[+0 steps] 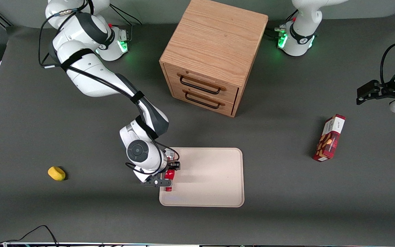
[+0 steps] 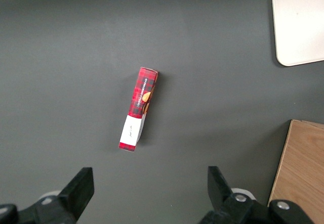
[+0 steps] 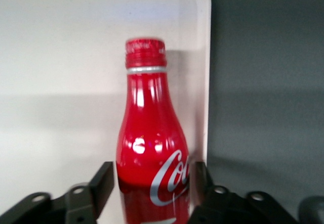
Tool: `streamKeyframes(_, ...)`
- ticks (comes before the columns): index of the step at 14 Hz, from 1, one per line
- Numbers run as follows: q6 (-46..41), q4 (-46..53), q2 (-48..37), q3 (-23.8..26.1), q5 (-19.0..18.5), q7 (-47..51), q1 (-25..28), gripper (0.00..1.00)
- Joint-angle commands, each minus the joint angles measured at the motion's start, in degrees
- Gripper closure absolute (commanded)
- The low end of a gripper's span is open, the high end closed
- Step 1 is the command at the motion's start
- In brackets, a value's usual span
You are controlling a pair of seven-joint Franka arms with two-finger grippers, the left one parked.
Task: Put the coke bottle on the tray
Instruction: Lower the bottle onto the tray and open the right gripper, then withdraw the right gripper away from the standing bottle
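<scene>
Coke bottle (image 3: 152, 148), probably light, rigid and slick-walled, had its lower body between the fingers (image 3: 104, 186) of the gripper (image 1: 166, 176), over the tray (image 1: 211, 178) near the edge toward the working arm's end.

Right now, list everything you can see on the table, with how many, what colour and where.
coke bottle: one, red, between the fingers over the tray's edge nearest the working arm.
tray: one, beige, on the table nearer the front camera than the cabinet.
drawer cabinet: one, light wood, two drawers with dark handles, mid-table.
snack box: one, red, lying toward the parked arm's end.
yellow object: one, small, toward the working arm's end.
table: one, dark grey.
gripper: one, black fingers opening around the bottle's body, at the tray's edge.
</scene>
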Motion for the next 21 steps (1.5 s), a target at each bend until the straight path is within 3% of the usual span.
streamKeyframes(1,1.5,0.59,1.71,0.31,-4.65,3.47,0.48,0.0)
streamKeyframes(10,0.62,0.77,-0.66,0.84,-4.22,3.3,-0.05,0.0)
streamKeyframes(14,-4.12,1.03,-3.73,2.51,-4.04,3.04,-0.93,0.0)
streamKeyframes(18,-14.2,0.68,-13.47,5.05,-3.69,2.95,-3.38,0.0)
streamKeyframes(19,-18.33,0.77,-16.54,5.41,-3.08,2.86,-4.17,0.0)
streamKeyframes(21,-28.79,0.68,-25.68,4.98,3.84,2.77,-6.98,0.0)
